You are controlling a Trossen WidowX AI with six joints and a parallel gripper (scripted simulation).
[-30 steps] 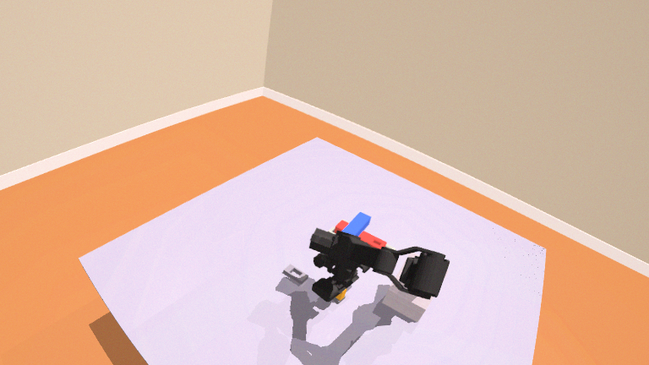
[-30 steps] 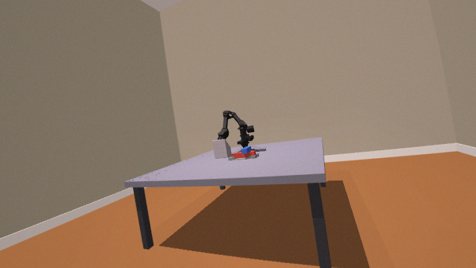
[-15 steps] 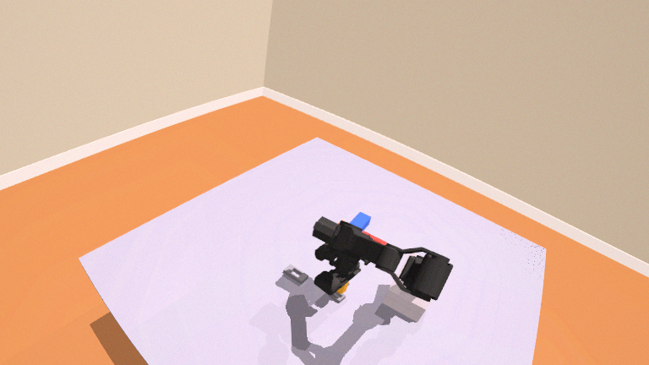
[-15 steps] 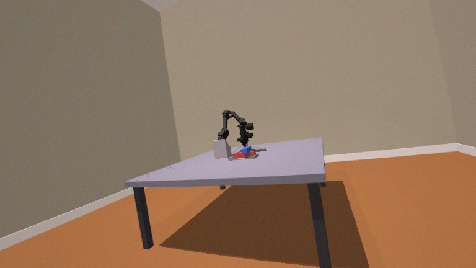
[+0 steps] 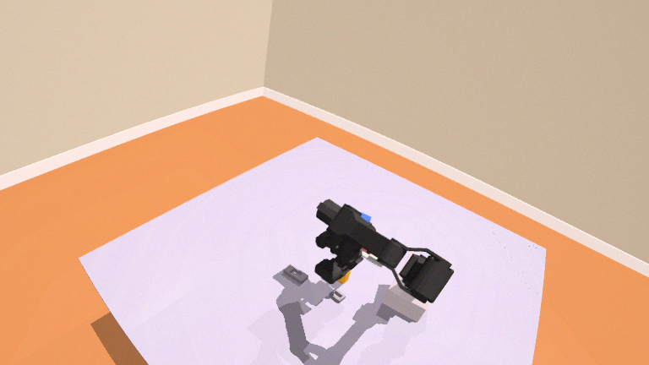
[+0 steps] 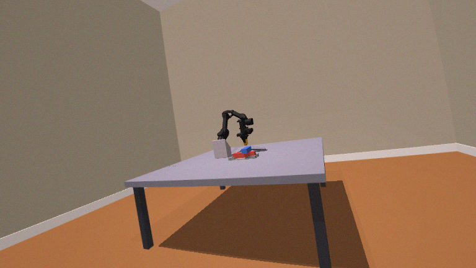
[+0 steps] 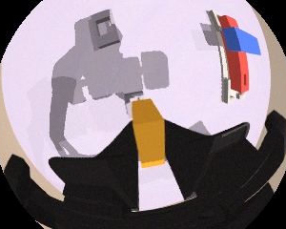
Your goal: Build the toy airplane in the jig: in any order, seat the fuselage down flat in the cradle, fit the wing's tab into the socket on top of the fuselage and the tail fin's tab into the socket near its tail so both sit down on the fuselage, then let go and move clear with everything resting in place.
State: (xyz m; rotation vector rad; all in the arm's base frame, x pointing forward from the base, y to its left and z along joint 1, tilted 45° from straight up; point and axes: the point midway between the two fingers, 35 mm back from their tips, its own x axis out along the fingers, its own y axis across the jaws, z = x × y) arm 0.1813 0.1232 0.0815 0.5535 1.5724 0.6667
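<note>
My gripper (image 5: 338, 279) (image 6: 245, 141) (image 7: 145, 122) is shut on the orange tail fin (image 5: 345, 276) (image 6: 245, 143) (image 7: 148, 111), held upright above the table. The red fuselage (image 6: 238, 155) (image 7: 238, 72) lies in the pale cradle (image 6: 231, 159) (image 7: 224, 81). The blue wing (image 5: 365, 217) (image 6: 246, 149) (image 7: 243, 40) lies crosswise on top of the fuselage; its tab and socket are hidden. No socket opening shows near the fuselage's lower end in the wrist view. The arm hides most of the fuselage and cradle in the top view.
A grey holder with a square opening (image 5: 288, 269) (image 7: 107, 43) stands on the table (image 5: 215, 246) (image 6: 281, 166). A smaller grey holder (image 5: 340, 300) (image 7: 129, 96) is just below the fin, partly hidden in the wrist view. The arm's pale base block (image 5: 404, 303) (image 6: 220, 149) stands near the cradle.
</note>
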